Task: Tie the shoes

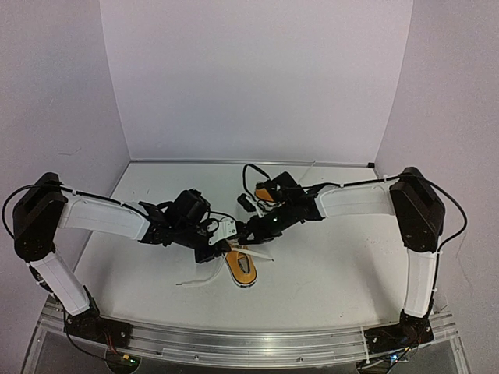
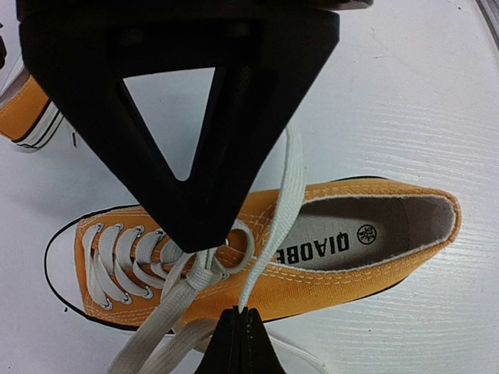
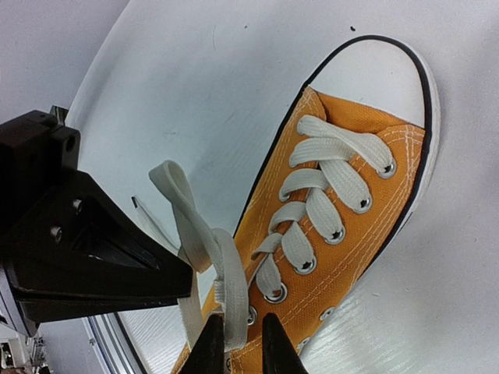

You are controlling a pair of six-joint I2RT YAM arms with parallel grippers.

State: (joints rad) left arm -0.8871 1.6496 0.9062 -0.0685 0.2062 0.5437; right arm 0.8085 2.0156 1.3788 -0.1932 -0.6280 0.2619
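One orange shoe (image 1: 243,269) lies on the table between both arms, heel towards the near edge. My left gripper (image 2: 240,312) is shut on one white lace (image 2: 288,195) strand, right beside the shoe's (image 2: 343,284) side. That strand runs up across the opening. A first crossing of the laces (image 2: 204,274) sits at the top eyelets. My right gripper (image 3: 243,318) hovers over the same shoe (image 3: 374,234), jaws a little apart, with a folded lace loop (image 3: 226,265) lying between them against the left finger. The other shoe (image 1: 265,192) rests behind the right arm.
The two grippers (image 1: 226,243) (image 1: 248,232) are crowded close together over the near shoe. Loose lace ends (image 1: 199,280) trail left of it on the white table. White walls enclose the table on three sides, and a metal rail (image 1: 249,343) runs along the near edge.
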